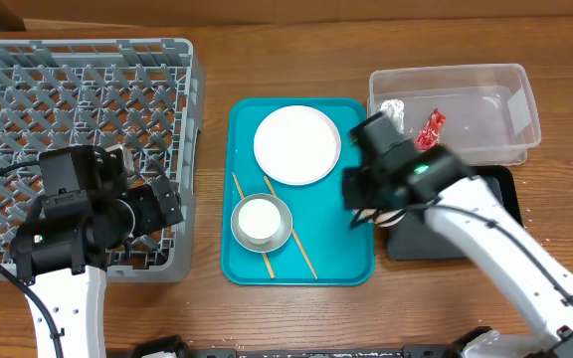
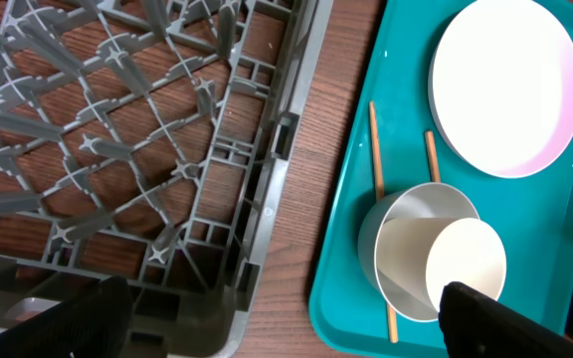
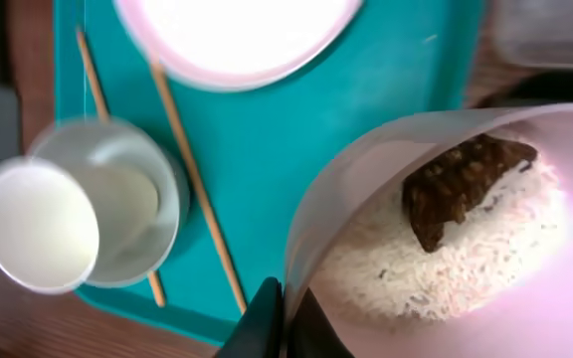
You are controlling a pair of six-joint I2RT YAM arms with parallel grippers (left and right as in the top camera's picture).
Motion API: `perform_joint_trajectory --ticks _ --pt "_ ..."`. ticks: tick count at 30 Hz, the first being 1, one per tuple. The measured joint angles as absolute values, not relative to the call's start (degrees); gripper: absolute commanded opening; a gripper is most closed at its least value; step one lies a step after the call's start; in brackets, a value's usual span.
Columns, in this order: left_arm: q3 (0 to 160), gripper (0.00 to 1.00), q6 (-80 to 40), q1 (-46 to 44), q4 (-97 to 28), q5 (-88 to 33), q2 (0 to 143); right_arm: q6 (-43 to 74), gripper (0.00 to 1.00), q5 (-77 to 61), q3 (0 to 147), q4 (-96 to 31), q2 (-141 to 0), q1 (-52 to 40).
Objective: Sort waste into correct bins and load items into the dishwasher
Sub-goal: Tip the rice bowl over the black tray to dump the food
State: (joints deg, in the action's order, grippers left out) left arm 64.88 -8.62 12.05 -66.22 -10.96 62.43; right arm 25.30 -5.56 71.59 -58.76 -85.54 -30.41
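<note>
**A:** What has the right pincer (image 3: pixel 285 320) got?

**B:** It is clamped on the rim of the pinkish bowl (image 3: pixel 366 189), with the wall pinched between its fingers. The bowl hangs over the right edge of the teal tray (image 3: pixel 366 109). The rice (image 3: pixel 446 268) and the brown lump (image 3: pixel 461 184) are inside it.

**A:** Which bin should take that?

**B:** I judge the black tray (image 1: pixel 409 245), just to the right. The clear tub (image 1: pixel 485 89) behind it holds the red wrapper (image 1: pixel 432 127), so dry rubbish seems to go there.

**A:** How should the tipping be done?

**B:** Carry the bowl level until its whole mouth is over the black tray. Then tip it low, away from the pinched side, so the grains land inside the walls and not on the worktop (image 1: pixel 286 60). The rice looks sticky, so a slow, full tilt should serve better than a quick flick. The grip is at one spot on a thin rim, so the bowl may swivel if the wrist turns fast.

**A:** And the left pincer (image 2: pixel 282 298)?

**B:** Its fingers are wide apart and hold nothing. It sits over the corner of the dish rack (image 2: pixel 267 199), beside the teal tray and out of the way. The plate (image 1: pixel 296 144), the cup (image 1: pixel 260 219) sitting in the metal bowl (image 1: pixel 285 227) and the chopsticks (image 1: pixel 304 257) lie on the teal tray, not yet loaded.
</note>
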Motion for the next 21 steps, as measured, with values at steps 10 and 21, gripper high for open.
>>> perform_joint_trajectory --ticks 10,21 --pt "64.9 1.0 -8.6 12.1 -66.2 -11.0 62.4 21.1 0.04 -28.3 69.7 -58.3 -85.6 -4.8" --pt "64.9 1.0 -8.6 12.1 -66.2 -11.0 62.4 12.3 0.04 -59.2 56.4 -49.7 -85.6 15.9"
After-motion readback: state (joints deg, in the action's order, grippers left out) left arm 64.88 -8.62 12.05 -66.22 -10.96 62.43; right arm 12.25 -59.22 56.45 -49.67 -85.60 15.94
